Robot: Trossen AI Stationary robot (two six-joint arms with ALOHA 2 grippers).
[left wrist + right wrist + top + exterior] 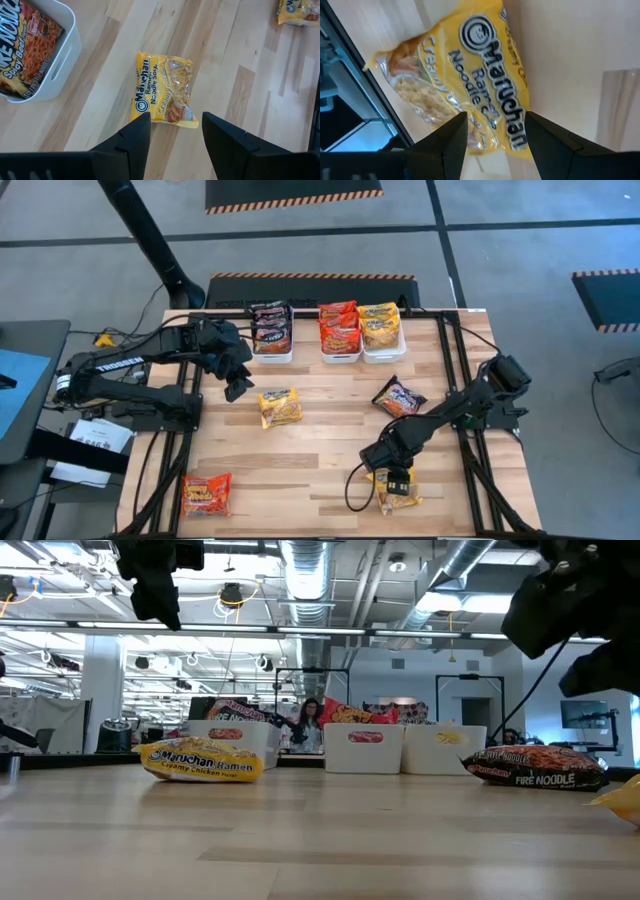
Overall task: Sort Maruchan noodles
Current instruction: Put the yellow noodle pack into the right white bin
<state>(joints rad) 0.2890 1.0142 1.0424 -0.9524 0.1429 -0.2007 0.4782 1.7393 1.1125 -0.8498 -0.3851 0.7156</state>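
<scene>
We see only part of the yellow crinkly Maruchan packet (400,492) near the table's front edge on the right: from above, the right gripper (398,479) covers most of it, and in the low view just its corner pokes in at the frame's edge. The right wrist camera shows the label up close, blue lettering on yellow with pale noodles through a clear window, lying between the spread dark fingers (451,142); the jaws are parted and grasp nothing.

The left gripper (238,387) hovers above the light wooden table (320,450), its fingers likewise apart and empty, just beside a second yellow creamy-chicken packet (279,407) lying flat near the table's middle.

A dark brown fire-noodle packet (399,397) lies right of centre, and a red packet (207,494) sits at the front left corner.

At the back stand three white rectangular plastic bins: one with dark packets (271,330), one with red (340,328), one with yellow (381,326). How many packets each holds we cannot tell, since they overlap.
</scene>
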